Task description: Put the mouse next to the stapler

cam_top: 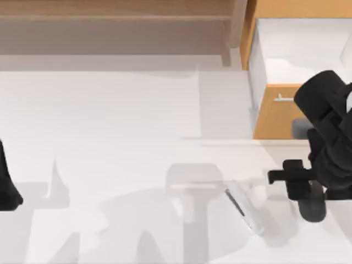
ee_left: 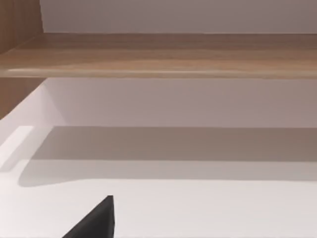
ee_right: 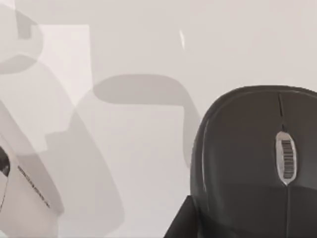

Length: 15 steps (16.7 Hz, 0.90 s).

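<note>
Right gripper (cam_top: 311,201) low at the right of the top view, dark and bulky, reaching down from the right arm; cannot tell if open or closed. Mouse (cam_top: 313,209) just under it there, small, round and dark grey, right by the pincer; looks big and close in the right wrist view (ee_right: 257,158), lower right of that frame, scroll wheel on top. Stapler (cam_top: 242,206) white and long with a dark stripe, lying slanted on the white table (cam_top: 110,137), lower middle of the top view, left of the mouse and a little apart. Left gripper (cam_top: 8,187) parked at the far left edge, away from both.
</note>
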Each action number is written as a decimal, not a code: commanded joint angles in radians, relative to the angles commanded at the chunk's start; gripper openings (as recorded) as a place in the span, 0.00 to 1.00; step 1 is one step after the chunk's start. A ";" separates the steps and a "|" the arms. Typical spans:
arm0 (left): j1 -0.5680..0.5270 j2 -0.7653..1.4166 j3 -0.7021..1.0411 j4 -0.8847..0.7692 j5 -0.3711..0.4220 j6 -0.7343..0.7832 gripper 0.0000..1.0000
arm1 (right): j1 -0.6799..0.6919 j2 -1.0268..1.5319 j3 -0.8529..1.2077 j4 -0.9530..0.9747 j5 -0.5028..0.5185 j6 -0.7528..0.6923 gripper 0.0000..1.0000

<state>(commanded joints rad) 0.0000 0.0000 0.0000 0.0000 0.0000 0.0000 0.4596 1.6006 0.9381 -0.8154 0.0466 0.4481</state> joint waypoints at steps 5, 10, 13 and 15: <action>0.000 0.000 0.000 0.000 0.000 0.000 1.00 | 0.000 -0.005 0.003 0.007 0.001 0.000 0.00; 0.000 0.000 0.000 0.000 0.000 0.000 1.00 | 0.001 -0.015 0.009 0.026 0.002 -0.001 0.00; 0.000 0.000 0.000 0.000 0.000 0.000 1.00 | 0.001 -0.018 0.012 0.040 0.003 -0.001 0.00; 0.000 0.000 0.000 0.000 0.000 0.000 1.00 | 0.002 -0.018 0.013 0.048 0.003 -0.001 0.00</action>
<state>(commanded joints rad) 0.0000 0.0000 0.0000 0.0000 0.0000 0.0000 0.4613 1.5825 0.9507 -0.7671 0.0496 0.4469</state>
